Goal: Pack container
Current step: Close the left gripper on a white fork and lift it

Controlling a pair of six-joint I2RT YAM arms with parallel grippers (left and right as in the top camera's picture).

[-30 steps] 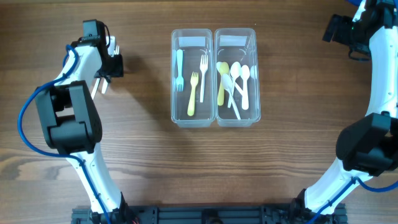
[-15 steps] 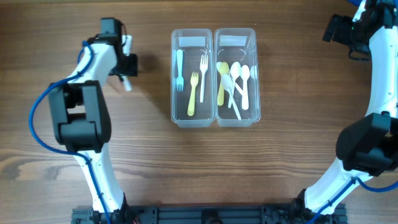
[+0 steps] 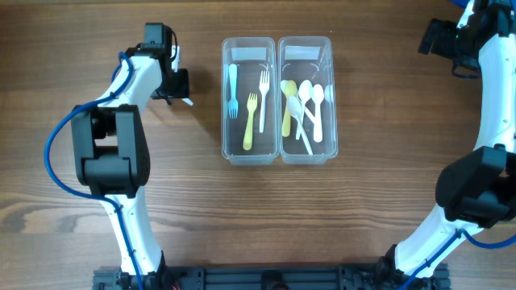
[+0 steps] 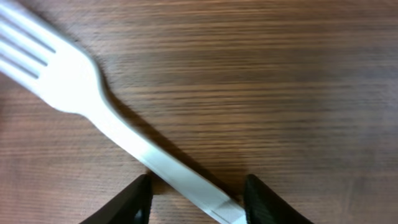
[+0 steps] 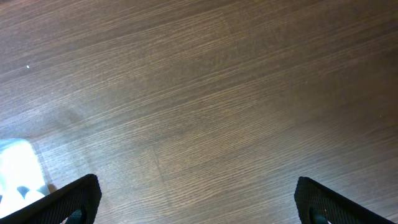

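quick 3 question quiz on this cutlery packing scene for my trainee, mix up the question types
1. True or false: the left gripper holds a white fork by its handle.
2. How many forks lie in the left container? A two, B three, C five.
3. Fill in: the right gripper is ____ (open or shut).

Key: 1 true. 2 B. 3 open.

Robotics lab bench: a wood-grain table (image 3: 266, 217) with two blue-cabled robot arms (image 3: 105, 153) mounted at its edge.
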